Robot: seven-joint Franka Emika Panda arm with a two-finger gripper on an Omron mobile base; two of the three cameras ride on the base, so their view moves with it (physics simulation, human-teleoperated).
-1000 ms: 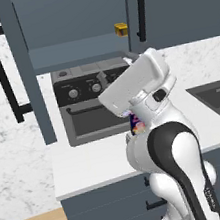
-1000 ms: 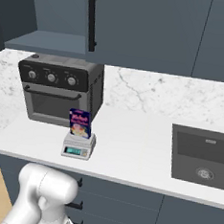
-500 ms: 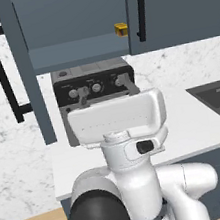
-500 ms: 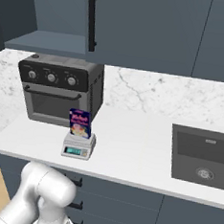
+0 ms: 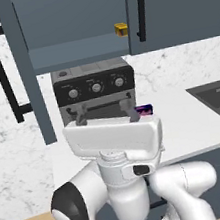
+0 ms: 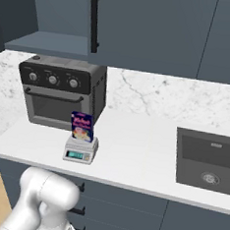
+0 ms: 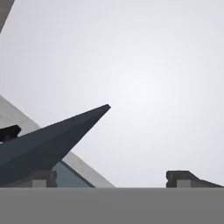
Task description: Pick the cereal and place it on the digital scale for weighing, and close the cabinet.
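We see the cereal (image 6: 82, 126) as a dark blue box with pink lettering, on the light grey digital scale (image 6: 80, 150) with a teal display. The cabinet (image 5: 67, 23) is dark slate-blue, with black bar handles. The toaster oven (image 6: 62, 93) is black and grey. The tabletop (image 6: 138, 156) is plain white, the wall behind it white marble with grey veins. A small yellow-orange object (image 5: 121, 28) sits in the cabinet.

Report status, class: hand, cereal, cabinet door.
Hand open, empty, raised before the black toaster oven. Dark blue cereal box upright on the light grey digital scale. Slate-blue cabinet door open; nothing blocking its swing.
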